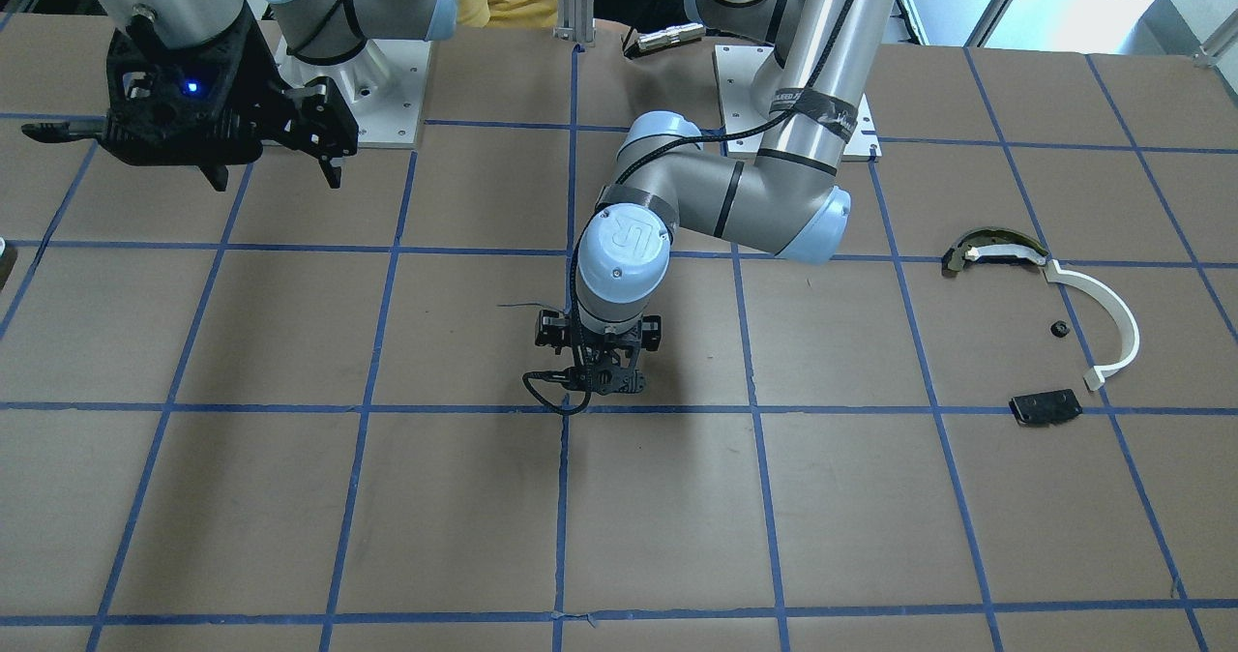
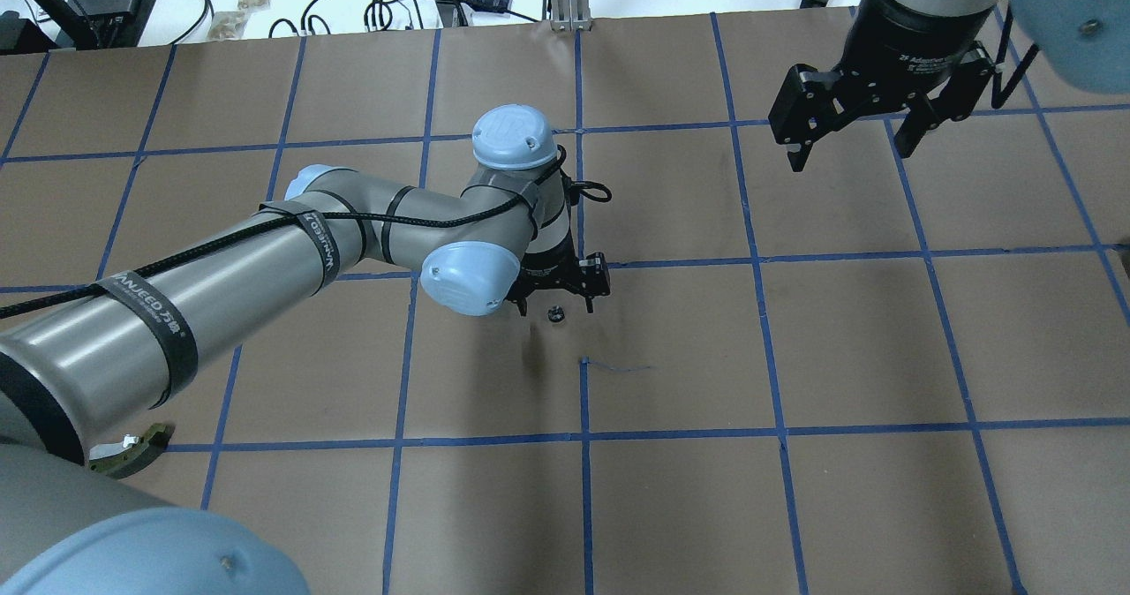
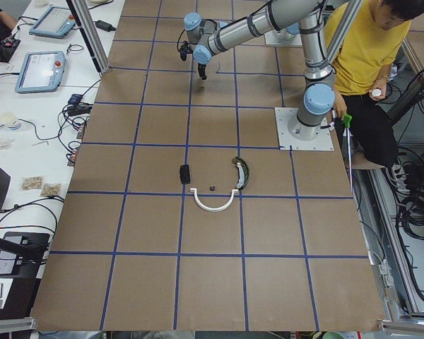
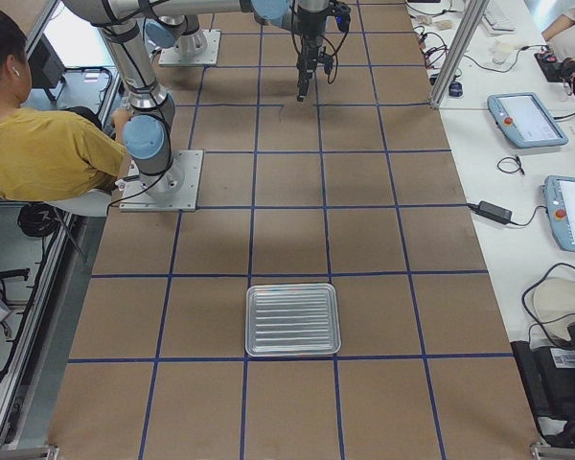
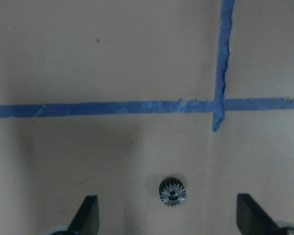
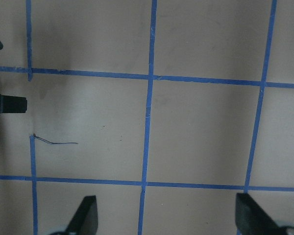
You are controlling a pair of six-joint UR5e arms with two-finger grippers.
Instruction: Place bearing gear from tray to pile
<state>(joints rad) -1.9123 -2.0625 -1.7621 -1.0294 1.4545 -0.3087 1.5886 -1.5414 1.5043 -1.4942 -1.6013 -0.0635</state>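
At the scene's centre, my left gripper (image 5: 169, 215) hangs spread over the small dark toothed metal gear (image 5: 172, 191). Closing off-centre (it's tiny) could flick it away.

Bearing gear (image 5: 172, 191) lies on table (image 5: 112, 63) beneath left hand (image 5: 169, 215).

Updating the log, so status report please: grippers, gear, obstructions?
Left gripper open, jaws either side of bearing gear on bare table. Right gripper open, empty, raised. Nothing between gear and pile.

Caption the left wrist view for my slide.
Open left gripper above a small toothed gear on the brown, blue-taped table.
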